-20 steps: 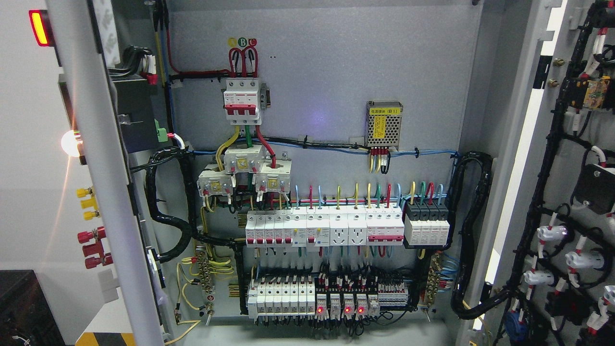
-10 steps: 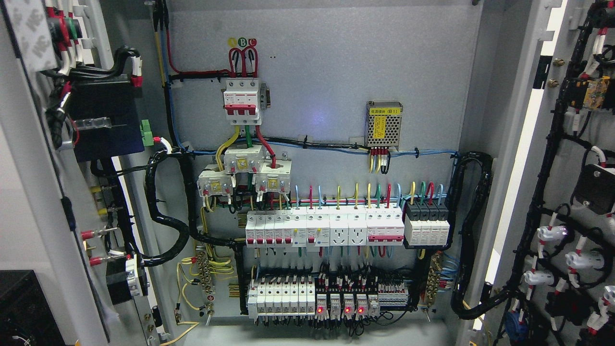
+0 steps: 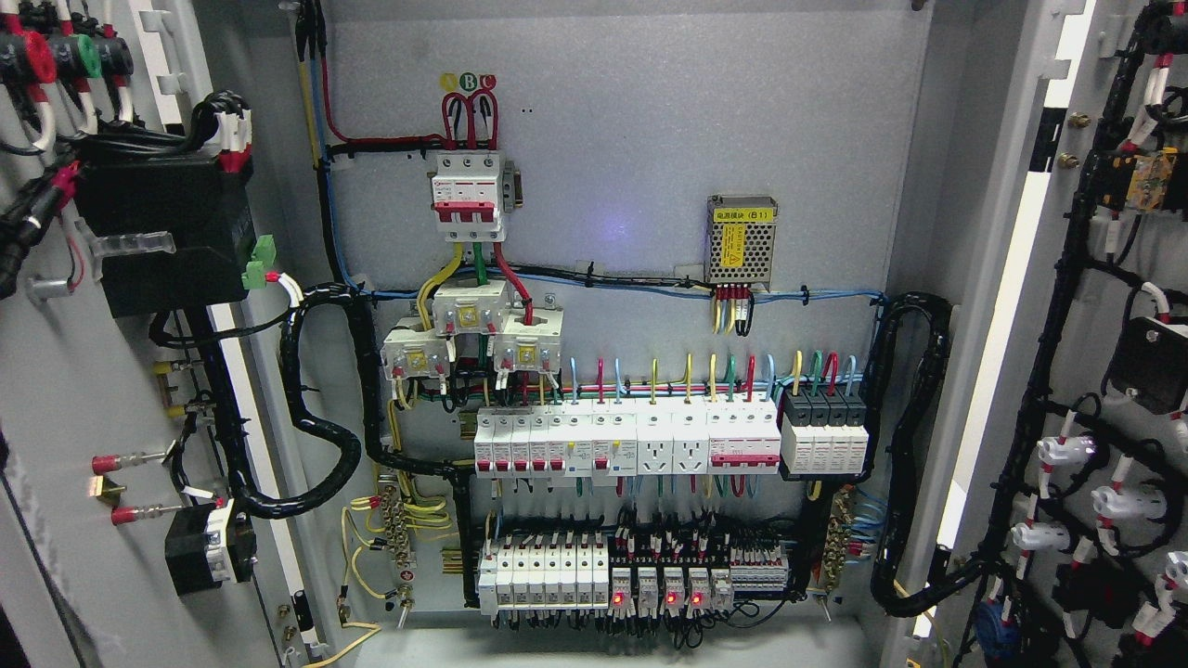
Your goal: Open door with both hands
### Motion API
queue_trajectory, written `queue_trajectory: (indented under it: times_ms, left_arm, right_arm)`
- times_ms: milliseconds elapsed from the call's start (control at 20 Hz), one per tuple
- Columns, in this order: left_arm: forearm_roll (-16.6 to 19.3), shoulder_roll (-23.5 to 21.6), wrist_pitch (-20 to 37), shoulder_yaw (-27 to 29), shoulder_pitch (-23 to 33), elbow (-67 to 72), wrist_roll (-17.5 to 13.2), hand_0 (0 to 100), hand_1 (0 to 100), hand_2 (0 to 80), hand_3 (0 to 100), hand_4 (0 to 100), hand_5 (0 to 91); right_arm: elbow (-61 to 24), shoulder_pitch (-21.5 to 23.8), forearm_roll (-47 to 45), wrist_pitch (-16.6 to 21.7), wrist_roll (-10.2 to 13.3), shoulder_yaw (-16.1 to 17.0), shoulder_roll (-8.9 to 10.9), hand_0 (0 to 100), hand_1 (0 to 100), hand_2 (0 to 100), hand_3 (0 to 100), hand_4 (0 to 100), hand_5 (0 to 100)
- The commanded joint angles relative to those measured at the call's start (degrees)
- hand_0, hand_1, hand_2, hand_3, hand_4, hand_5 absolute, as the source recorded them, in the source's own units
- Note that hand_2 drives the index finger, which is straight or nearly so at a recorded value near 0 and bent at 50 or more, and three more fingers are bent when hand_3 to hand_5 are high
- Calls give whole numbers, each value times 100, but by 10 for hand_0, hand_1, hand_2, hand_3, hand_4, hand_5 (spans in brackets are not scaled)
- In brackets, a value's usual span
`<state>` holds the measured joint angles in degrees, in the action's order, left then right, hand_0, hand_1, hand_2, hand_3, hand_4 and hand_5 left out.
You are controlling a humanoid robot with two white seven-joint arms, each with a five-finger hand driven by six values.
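The electrical cabinet stands with both doors swung wide. The left door (image 3: 65, 399) fills the picture's left edge, its grey inner face turned toward me with a black box (image 3: 158, 232), wires and red-tipped terminals on it. The right door (image 3: 1114, 390) fills the right edge, its inner face carrying black cable looms and white-capped parts. Between them the grey back panel (image 3: 650, 121) shows breakers (image 3: 626, 441), a red-and-white main switch (image 3: 469, 199) and a small perforated power supply (image 3: 741, 239). Neither of my hands nor arms shows anywhere in the head view.
Thick black corrugated cable (image 3: 320, 445) loops from the left door into the cabinet. Another black loom (image 3: 914, 445) runs to the right door. Several red indicator lights (image 3: 654, 598) glow on the bottom row of modules.
The left door has swung further outward to the left: a second ago its edge and outer face with lamps showed, now its inner face with wiring is fully turned toward me. The right door is unmoved.
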<state>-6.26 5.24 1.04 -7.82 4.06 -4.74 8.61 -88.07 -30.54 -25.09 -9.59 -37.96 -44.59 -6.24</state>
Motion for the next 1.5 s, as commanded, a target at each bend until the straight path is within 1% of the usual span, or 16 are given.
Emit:
queue_trajectory:
  times_ms: [0,200,301,401,551,601,751,802,952,1102,1202,1302,1353,1453]
  left_arm:
    - [10,3,1,-9,-2,17,0,0,0,0,0,0,0]
    - [-16,-6,1,-9,-2,-53,0,0,0,0,0,0,0]
    - [-7,-23,10,-9,15,-341,0,0,0,0,0,0,0]
    - [1,-67,10,-9,260,-1043,0,0,0,0,0,0,0]
    - [-7,-357,10,-26,700,-2422,0,0,0,0,0,0,0]
    - [-7,-375,19,-44,840,-2783,0,0,0,0,0,0,0]
    - [1,-410,19,-79,965,-3479,0,0,0,0,0,0,0]
    - [2,-445,19,-149,1000,-3664,0,0,0,0,0,0,0]
    - [-7,-673,10,-666,1149,-4209,0,0,0,0,0,0,0]
    - [-16,-945,10,-931,1500,-4964,0,0,0,0,0,0,0]
    - [-16,-1095,10,-1124,1720,-5500,0,0,0,0,0,0,0]
    - [-16,-1332,10,-1300,1966,-6132,0,0,0,0,0,0,0]
    - [-16,-1498,10,-1362,2097,-6501,0,0,0,0,0,0,0]
    - [-16,-1789,10,-1406,2352,-7169,0,0,0,0,0,0,0]
  right_arm:
    - [458,-154,-5,10,-1,-278,-202,191,0,0,0,0,0]
    - [545,-225,-5,10,-1,-287,-202,191,0,0,0,0,0]
    - [546,-233,-14,10,-1,-296,-202,191,0,0,0,0,0]
    - [546,-233,-14,19,-1,-287,-202,191,0,0,0,0,0]
    - [554,-260,-5,19,-10,-261,-193,191,0,0,0,0,0]
    - [546,-260,-5,19,-10,-261,-202,191,0,0,0,0,0]
    - [546,-277,-5,19,-1,-305,-202,191,0,0,0,0,0]
    - [537,-286,-5,19,-1,-313,-210,191,0,0,0,0,0]
    - [546,-295,-5,10,-1,-366,-211,191,0,0,0,0,0]
    - [546,-295,-14,19,-1,-358,-211,191,0,0,0,0,0]
    - [546,-295,-14,19,-1,-261,-193,191,0,0,0,0,0]
    - [528,-269,-22,19,-10,-51,-132,191,0,0,0,0,0]
    - [528,-260,-22,19,-10,81,-97,191,0,0,0,0,0]
    - [511,-225,-22,28,-10,231,26,191,0,0,0,0,0]
